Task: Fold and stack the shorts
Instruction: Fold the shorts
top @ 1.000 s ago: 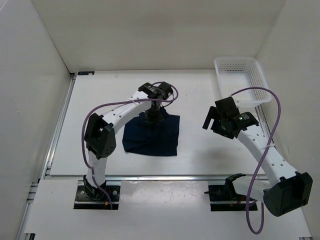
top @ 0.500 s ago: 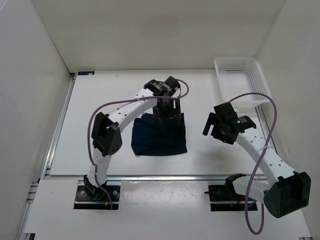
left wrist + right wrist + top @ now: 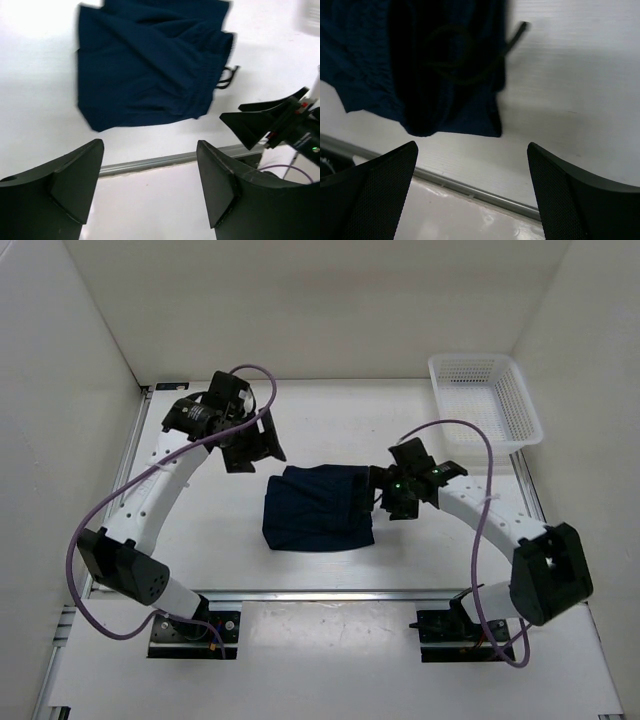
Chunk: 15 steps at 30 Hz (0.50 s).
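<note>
**Folded shorts lying in the middle of the desk**

The shorts [image 3: 318, 510] are lying folded on the white desk [image 3: 200, 510], in the centre of the top view. The right fingers [image 3: 382, 496] are standing wide open, gripping nothing, just beside the right edge of the shorts, where a drawstring [image 3: 227, 77] is showing. The left fingers [image 3: 262, 448] are hanging open and empty, toward the upper left of the shorts.

left pincer [image 3: 258, 451] off shorts [image 3: 318, 510], right pincer [image 3: 382, 496] moved beside them

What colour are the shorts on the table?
The shorts are plain dark navy blue, with no pattern; the left wrist view shows this best.
</note>
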Available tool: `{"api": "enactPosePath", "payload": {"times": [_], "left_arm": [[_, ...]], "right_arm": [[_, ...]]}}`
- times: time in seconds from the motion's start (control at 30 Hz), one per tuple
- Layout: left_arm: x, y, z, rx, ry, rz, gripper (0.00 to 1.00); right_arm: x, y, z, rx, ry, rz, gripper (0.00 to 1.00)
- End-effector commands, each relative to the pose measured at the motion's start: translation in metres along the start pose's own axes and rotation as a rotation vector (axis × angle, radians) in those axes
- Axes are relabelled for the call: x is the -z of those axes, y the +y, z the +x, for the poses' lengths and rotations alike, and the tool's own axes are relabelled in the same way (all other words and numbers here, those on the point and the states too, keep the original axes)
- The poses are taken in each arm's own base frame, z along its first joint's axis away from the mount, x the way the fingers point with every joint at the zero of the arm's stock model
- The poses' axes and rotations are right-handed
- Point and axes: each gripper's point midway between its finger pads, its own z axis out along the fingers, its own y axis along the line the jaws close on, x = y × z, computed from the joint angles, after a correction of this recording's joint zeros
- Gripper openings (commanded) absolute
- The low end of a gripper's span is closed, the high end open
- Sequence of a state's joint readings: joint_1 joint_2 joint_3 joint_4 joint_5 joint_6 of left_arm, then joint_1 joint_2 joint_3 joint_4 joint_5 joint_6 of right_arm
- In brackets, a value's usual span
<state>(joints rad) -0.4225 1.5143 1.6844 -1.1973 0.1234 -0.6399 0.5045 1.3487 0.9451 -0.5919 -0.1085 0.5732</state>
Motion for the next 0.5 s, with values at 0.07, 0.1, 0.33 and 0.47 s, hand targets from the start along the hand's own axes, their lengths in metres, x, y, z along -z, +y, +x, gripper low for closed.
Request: {"api": "enactPosePath", "payload": {"times": [0.07, 0.1, 0.33, 0.47], "left_arm": [[0.001, 0.027, 0.013, 0.015, 0.014, -0.028, 0.85], [0.000, 0.030, 0.014, 0.026, 0.023, -0.028, 0.85], [0.002, 0.037, 0.014, 0.031, 0.011, -0.031, 0.85], [0.000, 0.038, 0.018, 0.032, 0.019, -0.025, 0.84]], "right_arm": [[-0.017, 0.053, -0.018, 0.078, 0.022, -0.234, 0.97], [-0.017, 0.059, -0.022, 0.082, 0.019, -0.254, 0.97], [-0.045, 0.074, -0.022, 0.104, 0.071, -0.269, 0.94], [-0.058, 0.080, -0.021, 0.109, 0.085, -0.273, 0.84]]}}
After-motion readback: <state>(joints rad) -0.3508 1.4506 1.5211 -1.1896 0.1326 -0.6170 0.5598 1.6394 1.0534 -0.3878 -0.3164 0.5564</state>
